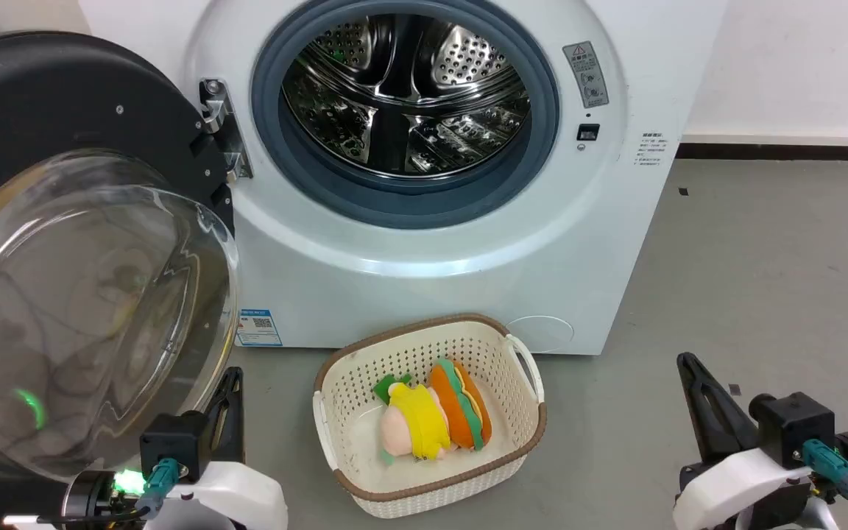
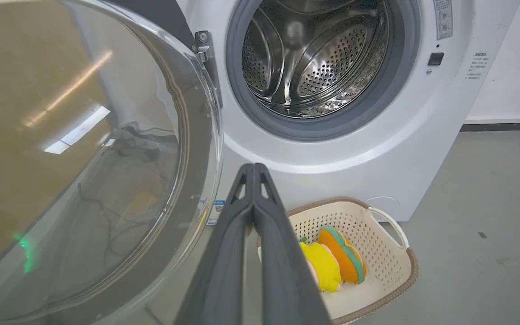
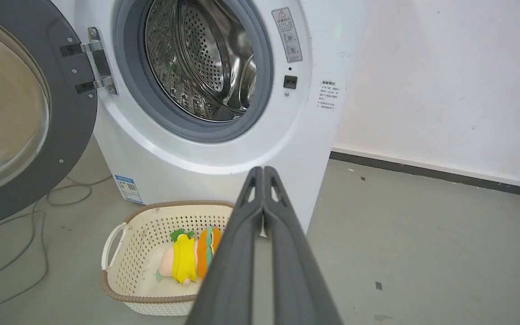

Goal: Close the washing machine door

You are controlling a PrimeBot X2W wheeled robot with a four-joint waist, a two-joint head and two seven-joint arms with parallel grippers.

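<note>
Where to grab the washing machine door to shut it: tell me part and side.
Take the washing machine door by its black rim, at the edge farthest from the hinge, left gripper coming from the left; the bulging glass bowl likely offers no hold.

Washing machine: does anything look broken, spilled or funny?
Nothing broken or spilled. The washing machine door stands wide open beside the washing machine, and a loose cable trails on the floor under it. Plush toys lie in the basket.
</note>
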